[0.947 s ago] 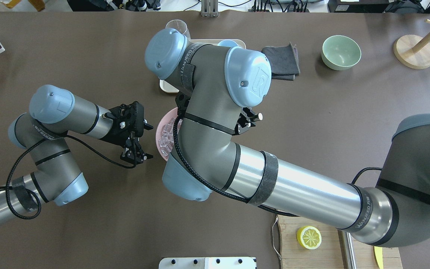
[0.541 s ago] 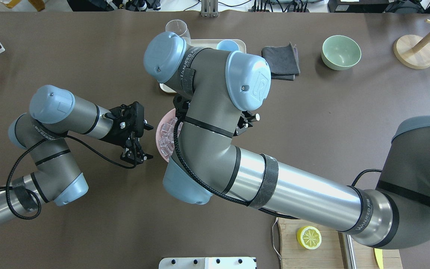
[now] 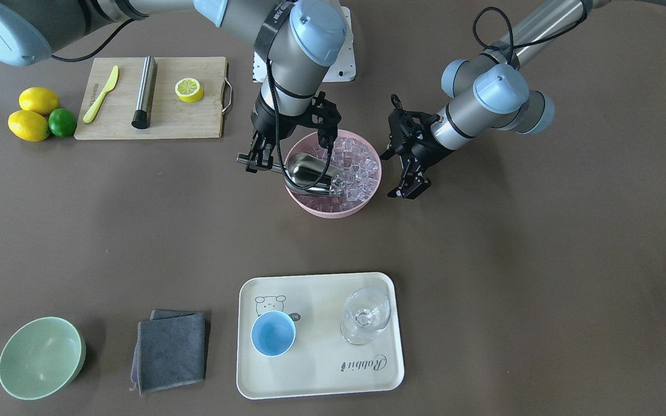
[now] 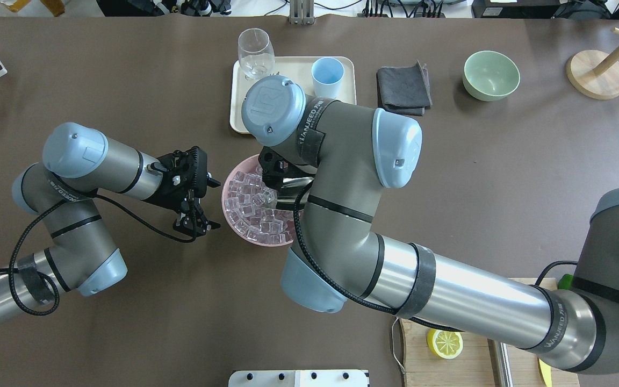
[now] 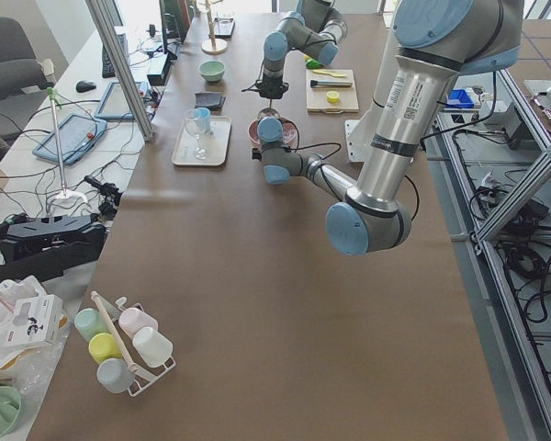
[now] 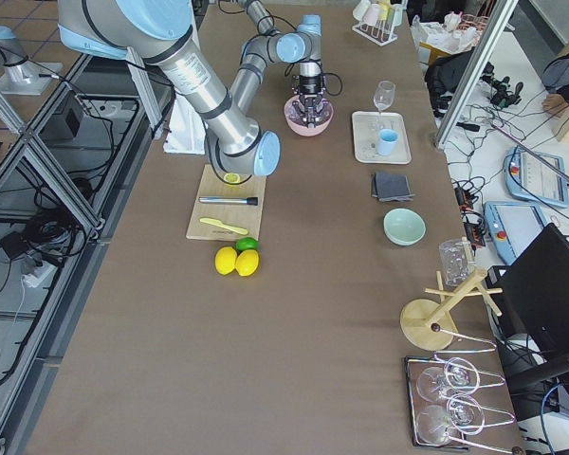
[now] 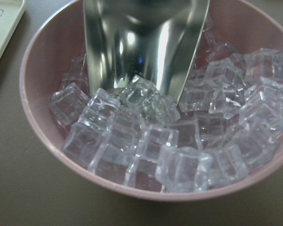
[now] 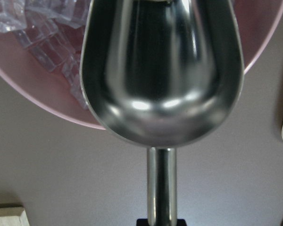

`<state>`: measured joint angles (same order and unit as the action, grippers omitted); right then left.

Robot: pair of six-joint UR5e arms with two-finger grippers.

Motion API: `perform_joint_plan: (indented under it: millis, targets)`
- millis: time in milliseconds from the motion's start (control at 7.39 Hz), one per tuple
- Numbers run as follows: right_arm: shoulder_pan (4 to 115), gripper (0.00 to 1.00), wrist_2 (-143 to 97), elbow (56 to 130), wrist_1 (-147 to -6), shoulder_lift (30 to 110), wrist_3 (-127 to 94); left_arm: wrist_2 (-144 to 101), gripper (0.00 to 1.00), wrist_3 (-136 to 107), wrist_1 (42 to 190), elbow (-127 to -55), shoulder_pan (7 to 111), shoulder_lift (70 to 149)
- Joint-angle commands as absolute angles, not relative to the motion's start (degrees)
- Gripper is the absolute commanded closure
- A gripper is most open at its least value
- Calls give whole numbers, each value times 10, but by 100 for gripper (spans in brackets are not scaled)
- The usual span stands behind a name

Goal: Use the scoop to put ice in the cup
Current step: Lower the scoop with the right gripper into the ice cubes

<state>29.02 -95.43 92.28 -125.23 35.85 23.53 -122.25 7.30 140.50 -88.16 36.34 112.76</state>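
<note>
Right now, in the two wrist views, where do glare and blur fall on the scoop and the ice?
Left wrist view: bright streaks of glare run down the scoop; the ice is sharp, with glints. Right wrist view: soft bright patches low in the scoop; the ice at top left is slightly blurred.

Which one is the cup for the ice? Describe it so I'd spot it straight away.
Look for the cream tray on the brown table. Two things stand on it: a clear stemmed glass and, beside it, the cup. It is the small, light blue, handleless one, opaque and empty.
</note>
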Motion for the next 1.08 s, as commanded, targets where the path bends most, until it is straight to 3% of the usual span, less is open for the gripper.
perform_joint_plan:
  millis: [0, 947]
  targets:
    - [290, 100, -956, 935, -1180, 400, 234, -1223, 1, 73, 1405, -882, 363, 1128]
    - [290, 100, -1020, 942, -1061, 443, 216, -1223, 1, 73, 1412, -881, 363, 1124]
